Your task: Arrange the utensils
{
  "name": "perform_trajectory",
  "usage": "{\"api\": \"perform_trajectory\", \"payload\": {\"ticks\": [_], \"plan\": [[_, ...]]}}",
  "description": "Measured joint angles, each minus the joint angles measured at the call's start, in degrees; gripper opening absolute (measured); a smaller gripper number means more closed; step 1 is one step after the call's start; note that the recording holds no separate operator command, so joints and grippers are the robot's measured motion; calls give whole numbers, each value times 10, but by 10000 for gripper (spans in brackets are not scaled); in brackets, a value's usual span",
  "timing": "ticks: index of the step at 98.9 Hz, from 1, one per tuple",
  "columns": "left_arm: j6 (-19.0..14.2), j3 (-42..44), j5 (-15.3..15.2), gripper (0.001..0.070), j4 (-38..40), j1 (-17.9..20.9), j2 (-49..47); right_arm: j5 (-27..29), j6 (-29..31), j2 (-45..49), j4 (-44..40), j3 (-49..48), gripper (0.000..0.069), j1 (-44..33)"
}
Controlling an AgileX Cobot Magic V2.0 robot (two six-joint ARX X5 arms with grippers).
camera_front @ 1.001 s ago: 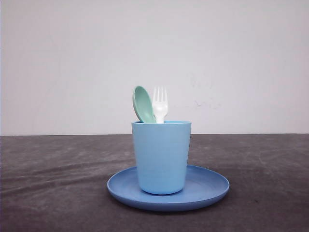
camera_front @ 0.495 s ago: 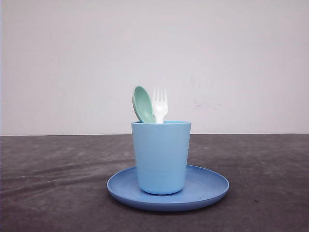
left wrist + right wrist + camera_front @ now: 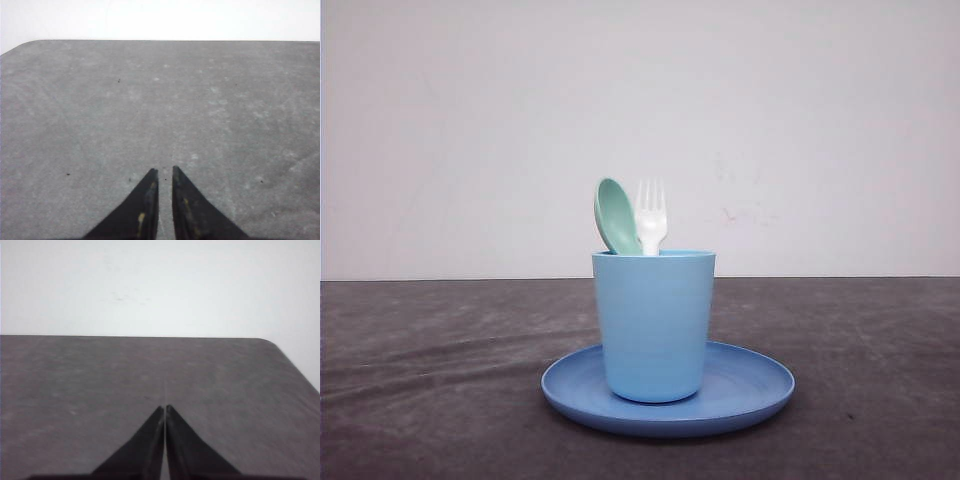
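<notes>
The fork (image 3: 651, 222) and the spoon (image 3: 616, 217) both stand in the cup (image 3: 654, 325), handles down inside, heads up over the rim. The fork is nearly upright, its tines pointing to the ceiling. The spoon is just left of it and leans a little left, its oval bowl on top. The two heads are close together, maybe touching. The cup stands on a plate (image 3: 755, 385) on a dark grey table (image 3: 430, 380), with a plain white wall (image 3: 470, 130) behind. The left gripper (image 3: 165, 173) hangs over bare table, fingers almost together with a thin gap, holding nothing. The right gripper (image 3: 164, 409) is closed, tips together, also holding nothing.
</notes>
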Motion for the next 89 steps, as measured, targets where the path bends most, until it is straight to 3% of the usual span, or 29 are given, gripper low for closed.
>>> {"api": "perform_trajectory", "payload": {"ticks": [13, 42, 89], "plan": [[0, 0, 0, 25, 0, 0, 0, -4, 0, -71, -3, -81, 4, -27], [0, 0, 0, 25, 0, 0, 0, -69, -6, -191, -8, -172, 4, -61], [0, 0, 0, 25, 0, 0, 0, -77, -30, -275, -126, -186, 4, -73]]}}
